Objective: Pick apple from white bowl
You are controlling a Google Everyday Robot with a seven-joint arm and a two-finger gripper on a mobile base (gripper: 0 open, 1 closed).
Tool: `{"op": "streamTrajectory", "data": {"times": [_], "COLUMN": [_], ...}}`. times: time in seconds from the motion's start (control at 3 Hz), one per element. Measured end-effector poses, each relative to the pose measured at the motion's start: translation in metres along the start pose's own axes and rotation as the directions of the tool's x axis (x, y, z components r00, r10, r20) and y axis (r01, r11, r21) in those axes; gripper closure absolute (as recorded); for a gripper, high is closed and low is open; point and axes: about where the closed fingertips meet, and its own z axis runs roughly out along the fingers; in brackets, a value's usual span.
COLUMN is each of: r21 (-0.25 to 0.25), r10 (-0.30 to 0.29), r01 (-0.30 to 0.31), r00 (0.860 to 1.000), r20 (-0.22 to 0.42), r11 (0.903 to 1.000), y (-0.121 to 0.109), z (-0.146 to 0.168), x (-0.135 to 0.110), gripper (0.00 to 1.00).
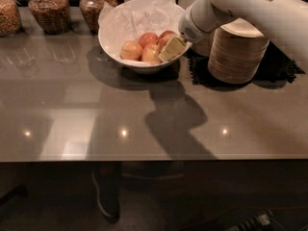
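The white bowl, lined with crumpled white paper, stands at the back middle of the grey table. Several apples lie in it. The reddest apple is at the right of the pile, with a reddish one beside it and two paler ones in front. My gripper reaches in over the bowl's right rim. It sits against the right side of the red apple and hides part of it. The white arm comes in from the upper right.
A stack of small beige disposable bowls stands on a black mat just right of the bowl, under my arm. Three jars line the back left. The table's front edge runs across the lower view.
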Motion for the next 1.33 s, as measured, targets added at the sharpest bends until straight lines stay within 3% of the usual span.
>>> {"op": "streamTrajectory", "data": {"times": [0.67, 1.33], "r21": [-0.027, -0.037], "r10": [0.018, 0.015], "r01": [-0.018, -0.015], "r00": [1.000, 1.000], "r20": [0.003, 0.003], "r11": [0.9995, 0.9992], "y": [0.005, 0.008], "z": [0.019, 0.020], "x": [0.003, 0.002], "gripper": [0.29, 0.72]}}
